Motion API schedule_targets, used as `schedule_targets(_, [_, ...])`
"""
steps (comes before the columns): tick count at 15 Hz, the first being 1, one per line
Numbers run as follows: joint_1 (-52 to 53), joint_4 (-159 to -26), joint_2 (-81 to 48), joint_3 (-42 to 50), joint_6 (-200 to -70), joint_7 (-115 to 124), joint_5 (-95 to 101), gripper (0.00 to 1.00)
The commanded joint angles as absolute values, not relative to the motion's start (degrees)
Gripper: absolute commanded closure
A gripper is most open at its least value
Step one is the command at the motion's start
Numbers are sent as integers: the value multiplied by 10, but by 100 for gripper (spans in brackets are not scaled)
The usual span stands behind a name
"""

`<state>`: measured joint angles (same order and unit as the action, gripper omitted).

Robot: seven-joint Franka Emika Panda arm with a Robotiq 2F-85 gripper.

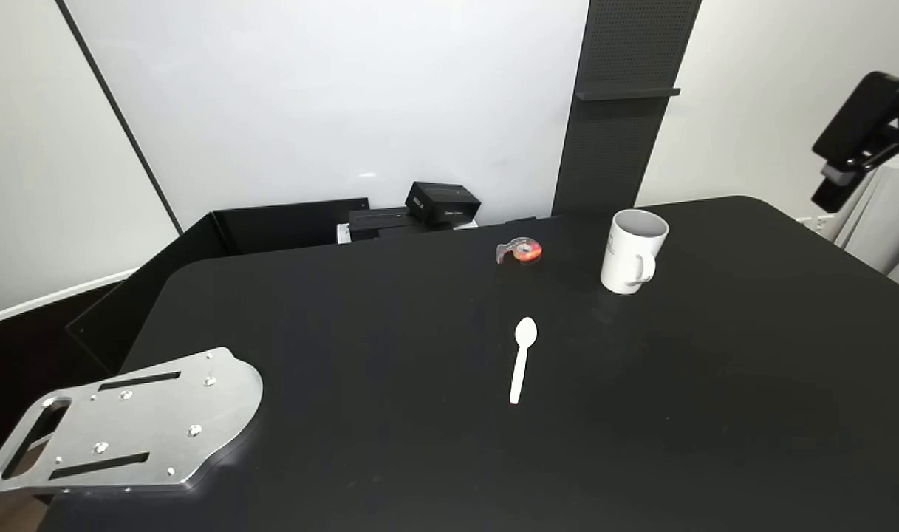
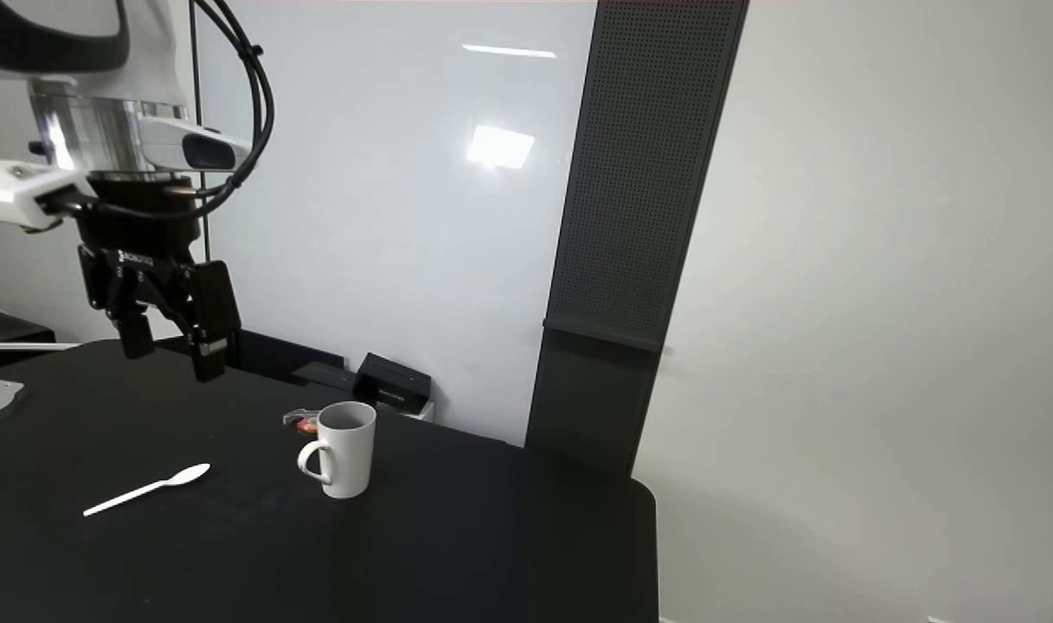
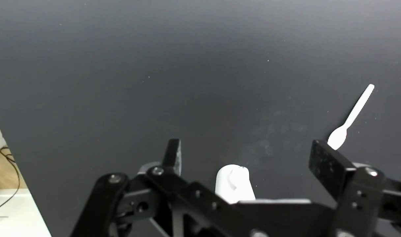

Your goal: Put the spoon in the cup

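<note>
- The white plastic-looking spoon (image 1: pixel 521 360) probably handles light, fairly stiff and slightly slippery; mid-handle looks the best hold.
- It lies flat on the worktop (image 1: pixel 346 332), lower than the raised end effector (image 3: pixel 245 148), near two o'clock from it in the wrist view.
- The end effector's fingers stand wide apart, holding nothing.
</note>
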<state>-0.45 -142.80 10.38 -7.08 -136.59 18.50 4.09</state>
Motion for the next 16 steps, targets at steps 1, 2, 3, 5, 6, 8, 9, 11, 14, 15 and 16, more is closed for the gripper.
schedule_targets(1, [-3, -1351, 19, -75, -1370, 285, 54, 0])
schedule_targets(2, [2, -1334, 0, -74, -1369, 304, 60, 0])
schedule_targets(3, [7, -1315, -20, -73, -1364, 326, 70, 0])
schedule_targets(5, [23, -1280, -50, -69, -1347, 357, 75, 0])
schedule_targets(6, [32, -1265, -64, -67, -1342, 370, 78, 0])
schedule_targets(8, [55, -1233, -92, -68, -1330, 393, 83, 0])
schedule_targets(9, [68, -1219, -105, -68, -1327, 404, 85, 0])
schedule_targets(11, [93, -1195, -127, -69, -1319, 417, 84, 0])
schedule_targets(14, [133, -1155, -165, -67, -1317, 452, 99, 0])
schedule_targets(15, [145, -1141, -179, -64, -1317, 465, 102, 0])
schedule_targets(16, [154, -1126, -193, -63, -1315, 474, 103, 0])
